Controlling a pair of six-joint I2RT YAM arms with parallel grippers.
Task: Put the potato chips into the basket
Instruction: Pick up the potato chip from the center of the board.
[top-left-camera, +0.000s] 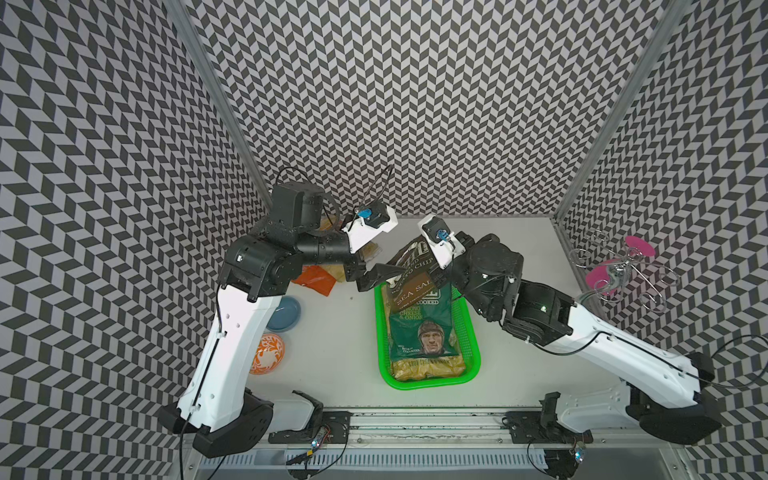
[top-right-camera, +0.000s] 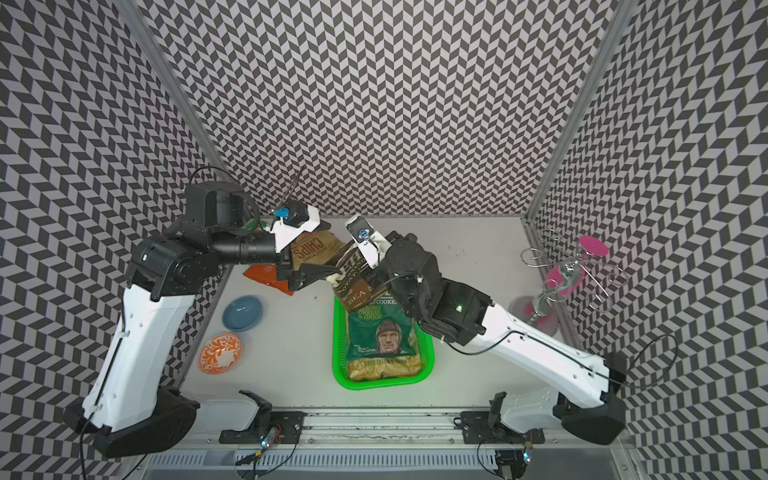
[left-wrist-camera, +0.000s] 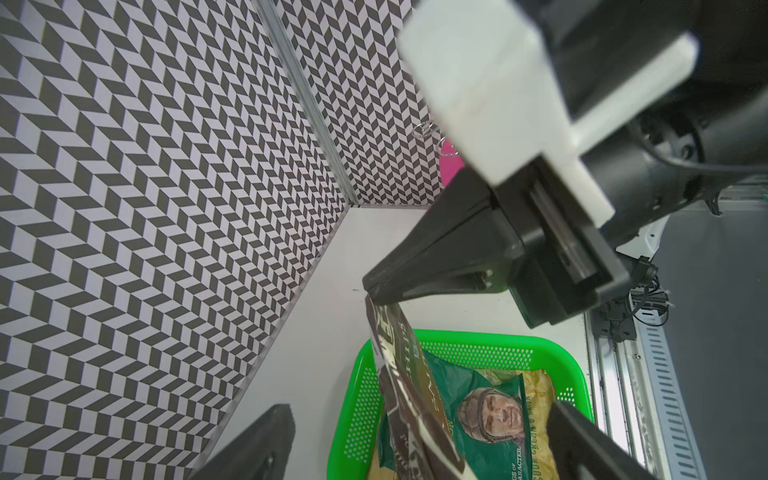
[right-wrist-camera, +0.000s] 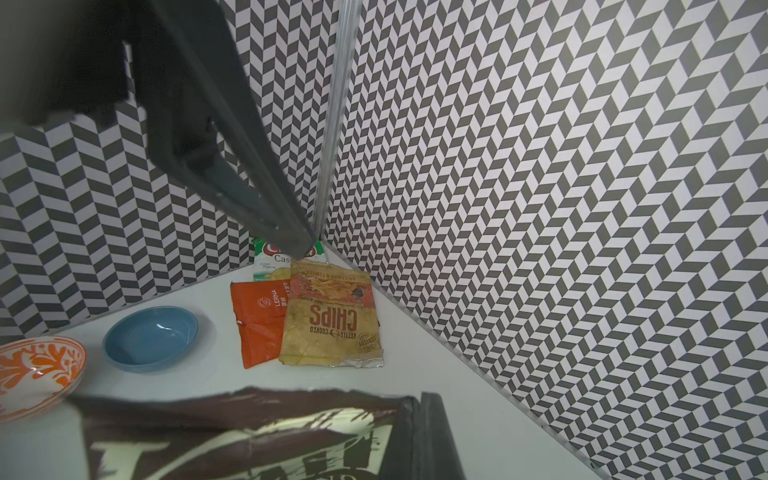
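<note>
Right tool (left-wrist-camera: 372, 291): clenched on the top edge of a brown bag (top-left-camera: 409, 274), which hangs from it at frame centre in both top views. The bag's lower end is over the upper end of the green basket (top-left-camera: 432, 384). Cannot tell whether it touches the bags below.

Left tool (top-left-camera: 380, 277): released, jaws wide apart, grasping nothing. It sits just beside the hanging bag's upper part, on its left in a top view. Contact with the foil is unclear.

Basket sits lower centre on the table (top-left-camera: 332, 374). Two bags show inside it:
- dark green bag (top-left-camera: 424, 332) with a man's face, lying flat
- yellow bag (top-left-camera: 428, 368) under it, showing at the lower rim

More bags beneath cannot be ruled out.

Outside the basket, in the table's upper-left corner and partly hidden by the left arm in the top views:
- tan CHIPS bag (right-wrist-camera: 330, 320)
- orange bag (right-wrist-camera: 257, 320), partly under the tan one
- green-white bag (right-wrist-camera: 274, 262) against the corner

Not part of the task: blue bowl (top-left-camera: 284, 311), orange-patterned bowl (top-left-camera: 266, 353), and a wire stand (top-left-camera: 623, 270) with pink discs at right.

Judgement: about halfway. Two bags are in, one is about to be lowered and let go, and at least three are left to fetch. The basket looks barely larger than one bag, so the stack may get high.
</note>
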